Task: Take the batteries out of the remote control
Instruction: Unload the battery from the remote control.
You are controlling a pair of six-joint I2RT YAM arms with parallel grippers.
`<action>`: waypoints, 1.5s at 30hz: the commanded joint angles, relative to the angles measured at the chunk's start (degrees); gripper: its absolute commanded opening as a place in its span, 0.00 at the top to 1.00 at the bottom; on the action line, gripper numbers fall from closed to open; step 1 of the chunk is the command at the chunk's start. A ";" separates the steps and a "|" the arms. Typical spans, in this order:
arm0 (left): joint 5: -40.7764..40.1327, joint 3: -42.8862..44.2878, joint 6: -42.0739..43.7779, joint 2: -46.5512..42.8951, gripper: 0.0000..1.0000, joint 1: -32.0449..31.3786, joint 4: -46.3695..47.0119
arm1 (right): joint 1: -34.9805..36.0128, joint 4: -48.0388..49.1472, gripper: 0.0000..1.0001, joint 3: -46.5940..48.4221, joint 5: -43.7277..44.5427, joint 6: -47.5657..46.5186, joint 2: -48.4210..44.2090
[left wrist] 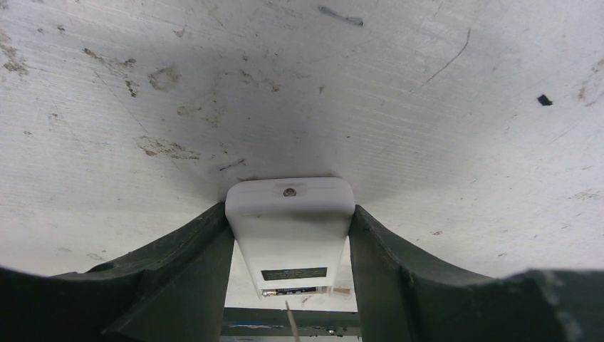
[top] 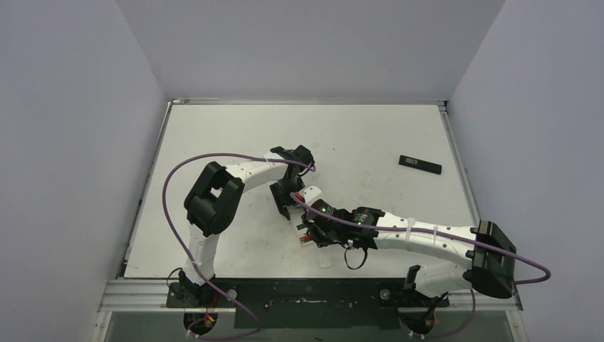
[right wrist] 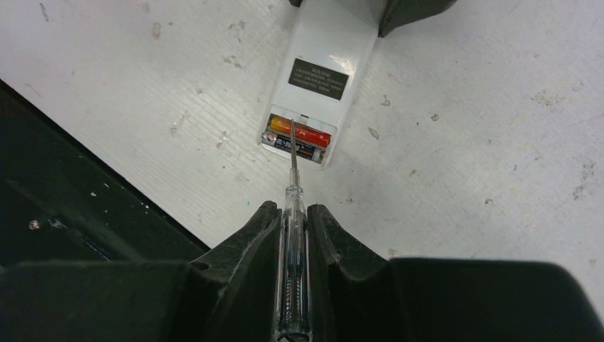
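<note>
On the white table (top: 235, 135), the left arm reaches in from the left and bends down toward the middle, where the left gripper (left wrist: 289, 214) has its fingers (left wrist: 206, 249) set at a middling width, pressed against the two long sides of the white remote control (left wrist: 290, 235). The remote control (right wrist: 320, 78) lies flat on its face, back side up, with a dark label across it and the battery compartment open at the end nearest the arms' bases. Inside that compartment sit the batteries (right wrist: 299, 139), side by side across the width of the remote: a reddish-orange cell (right wrist: 313, 134) farther in and a dark cell (right wrist: 306, 150) at the outer edge. A slim screwdriver (right wrist: 293, 164) with a clear handle points straight into the compartment; its metal shaft crosses the dark cell and its tip ends over the reddish-orange one, though whether it touches cannot be told. Just to the right, the right gripper (right wrist: 292, 214) has its fingers (right wrist: 249, 235) drawn in narrow, clamped on the clear handle from both sides. Well apart, toward the far right of the table, lies a small black plate (top: 419, 164).
</note>
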 commanded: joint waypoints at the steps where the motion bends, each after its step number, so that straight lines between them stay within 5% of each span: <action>1: -3.80 -0.42 0.25 -0.35 1.00 0.24 3.04 | 0.27 4.72 0.95 0.22 -0.88 1.14 -2.47; 13: -4.23 0.07 0.34 -0.27 1.00 0.26 2.47 | 0.27 -5.32 0.95 3.18 6.35 1.24 0.13; 45: -4.24 -0.21 0.39 -0.05 1.00 0.32 2.32 | 0.29 -1.70 0.95 1.99 2.97 4.65 -2.43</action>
